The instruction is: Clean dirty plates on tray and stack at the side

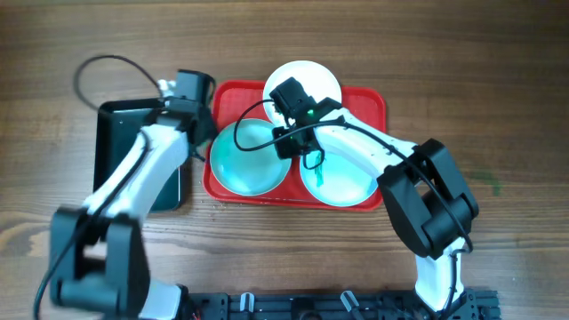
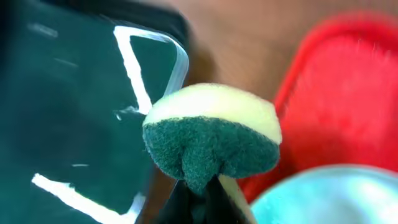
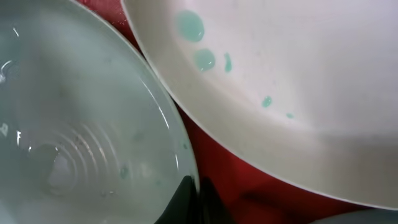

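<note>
The red tray (image 1: pixel 364 102) holds three plates. The white plate (image 1: pixel 307 76) is at the back and shows small green smears in the right wrist view (image 3: pixel 280 68). A turquoise plate (image 1: pixel 244 160) lies front left and another (image 1: pixel 342 178) front right. My right gripper (image 1: pixel 284 144) is shut on the right rim of the left turquoise plate (image 3: pixel 87 124); its jaws (image 3: pixel 194 202) pinch that rim. My left gripper (image 1: pixel 203 133) is at the tray's left edge, shut on a yellow and green sponge (image 2: pixel 211 134), with its jaws (image 2: pixel 200 202) pinching the sponge from above.
A glossy black tray (image 1: pixel 133 120) lies left of the red tray, under my left arm; it also shows in the left wrist view (image 2: pixel 74 112). Bare wooden table (image 1: pixel 498 107) surrounds both trays. The red tray's rim (image 2: pixel 323 74) is right of the sponge.
</note>
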You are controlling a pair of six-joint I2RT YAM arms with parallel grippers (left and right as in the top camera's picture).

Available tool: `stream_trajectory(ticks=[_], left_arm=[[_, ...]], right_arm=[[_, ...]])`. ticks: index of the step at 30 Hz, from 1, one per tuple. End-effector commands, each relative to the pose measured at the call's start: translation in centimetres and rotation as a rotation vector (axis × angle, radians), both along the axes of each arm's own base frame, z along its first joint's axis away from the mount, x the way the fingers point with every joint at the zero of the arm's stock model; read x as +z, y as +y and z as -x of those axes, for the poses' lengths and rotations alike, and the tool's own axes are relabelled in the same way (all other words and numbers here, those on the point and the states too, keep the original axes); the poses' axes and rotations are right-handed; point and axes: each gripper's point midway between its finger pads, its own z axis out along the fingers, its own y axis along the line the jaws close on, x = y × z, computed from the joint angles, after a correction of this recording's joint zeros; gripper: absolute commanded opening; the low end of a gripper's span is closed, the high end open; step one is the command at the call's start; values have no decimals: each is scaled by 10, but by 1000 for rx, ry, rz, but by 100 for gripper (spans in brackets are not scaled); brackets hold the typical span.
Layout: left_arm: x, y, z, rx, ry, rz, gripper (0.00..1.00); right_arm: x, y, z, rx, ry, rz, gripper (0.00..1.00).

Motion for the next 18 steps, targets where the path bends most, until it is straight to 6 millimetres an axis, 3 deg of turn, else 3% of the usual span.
stream_trajectory(ticks=[1,4,5,8,9,15,18], left_arm=[[66,19,6,121,-183,-10,4],[85,17,26,118,-189,68,4],[77,23,40,156,-130,124,4],[70,46,49,288,-103,178,4],[68,55,51,321,-100,211,4],[64,82,57,417,-96,353,4],[60,85,60,431,-85,354,4]], right_arm=[[-16,-21,-2,-34,4,92,4],[16,-14,-10,-31,-53,48,4],[63,-11,-19,16,-180,31,4],[124,-29,-26,7,-418,183,4],[157,-32,-23,18,-542,259,4],[290,-19,16,92,-1041,570,4],[330,-9,30,128,-1184,777,4]])
